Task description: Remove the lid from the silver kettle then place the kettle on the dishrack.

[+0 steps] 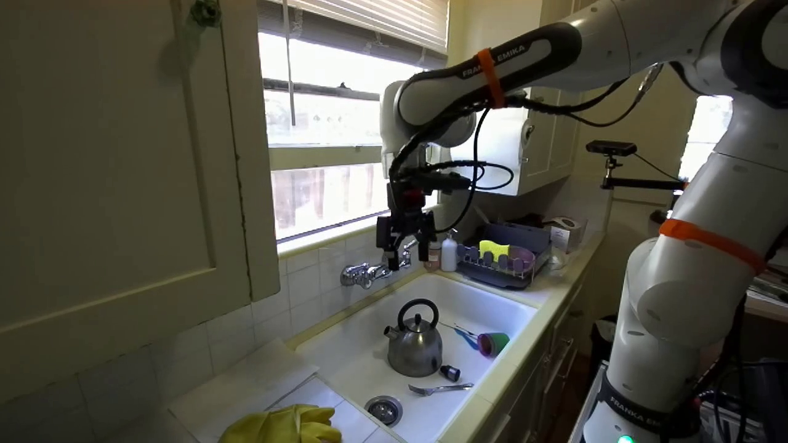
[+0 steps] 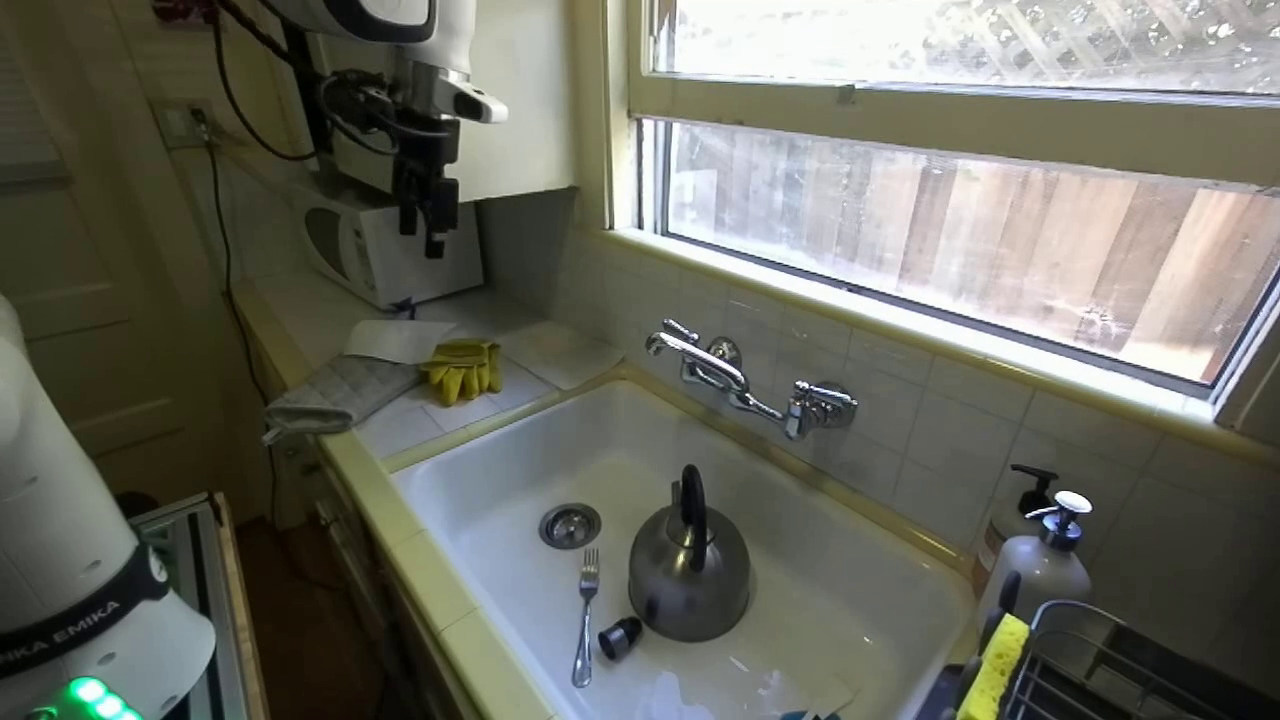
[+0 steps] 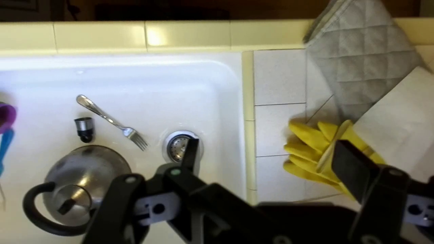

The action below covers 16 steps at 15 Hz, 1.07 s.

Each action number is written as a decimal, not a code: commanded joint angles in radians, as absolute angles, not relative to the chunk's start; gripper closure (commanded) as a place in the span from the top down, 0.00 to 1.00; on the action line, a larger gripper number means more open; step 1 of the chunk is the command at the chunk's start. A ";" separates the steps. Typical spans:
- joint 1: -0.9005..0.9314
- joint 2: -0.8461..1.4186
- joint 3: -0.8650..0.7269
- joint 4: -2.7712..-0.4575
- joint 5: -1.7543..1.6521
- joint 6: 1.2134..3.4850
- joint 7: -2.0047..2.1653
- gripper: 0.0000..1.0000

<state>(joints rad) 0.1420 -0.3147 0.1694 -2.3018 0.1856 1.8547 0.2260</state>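
A squat, rounded silver kettle [image 1: 414, 355] of satin-sheened metal carries a smooth, dark arched handle [image 2: 693, 515]. The slim silver fork [image 3: 109, 118] and wall-mounted silver faucet [image 2: 722, 375] show polished metal; the broad white sink [image 3: 135, 81] and pale yellow edging tiles [image 3: 190, 35] gleam smooth and glossy. Matt surfaces include the quilted grey cloth pad [image 3: 366, 54], rubbery-looking yellow gloves [image 2: 462, 368] and tan wooden fence boards [image 2: 850, 210].

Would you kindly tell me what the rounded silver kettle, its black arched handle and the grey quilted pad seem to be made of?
Rounded silver kettle: satin metal, perhaps stainless steel, given its soft highlights.
Black arched handle: likely plastic, fairly matte, as its dark surface reflects little.
Grey quilted pad: apparently padded fabric, matte, with grid seams.
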 commanded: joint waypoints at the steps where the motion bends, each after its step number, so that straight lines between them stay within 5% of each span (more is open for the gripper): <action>1: 0.072 -0.304 0.153 -2.434 0.125 2.030 0.330 1.00; 10: -0.154 -0.171 0.123 -2.666 -0.276 2.547 0.711 1.00; 14: -0.295 -0.070 0.142 -2.650 -0.573 2.566 1.017 1.00; 16: -0.208 -0.096 0.061 -2.663 -0.510 2.554 0.942 1.00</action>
